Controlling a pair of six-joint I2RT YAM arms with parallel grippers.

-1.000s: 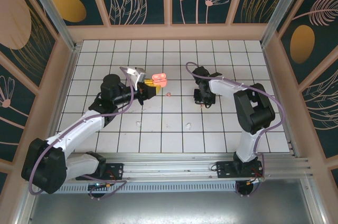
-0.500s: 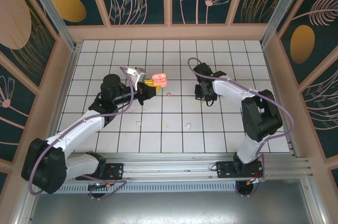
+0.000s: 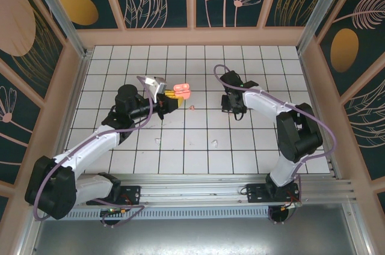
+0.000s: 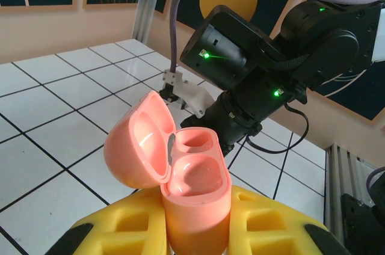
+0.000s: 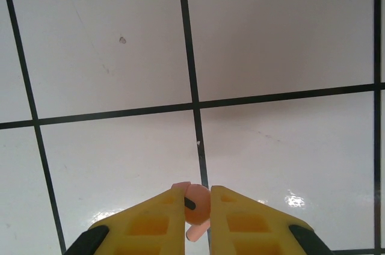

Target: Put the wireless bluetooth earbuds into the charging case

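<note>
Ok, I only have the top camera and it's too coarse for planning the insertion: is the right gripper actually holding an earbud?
Observer: Yes. The right wrist view shows a salmon-pink earbud pinched in the right gripper, above the tiles.
Operator: And is the case ready to receive it?
Observer: In the left wrist view the charging case stands upright in the left gripper, with its lid hinged open to the left.

Open salmon-pink charging case (image 4: pixel 195 177) (lid at left) between yellow fingers (image 4: pixel 271 222), black right arm (image 4: pixel 271 62) beyond
</note>
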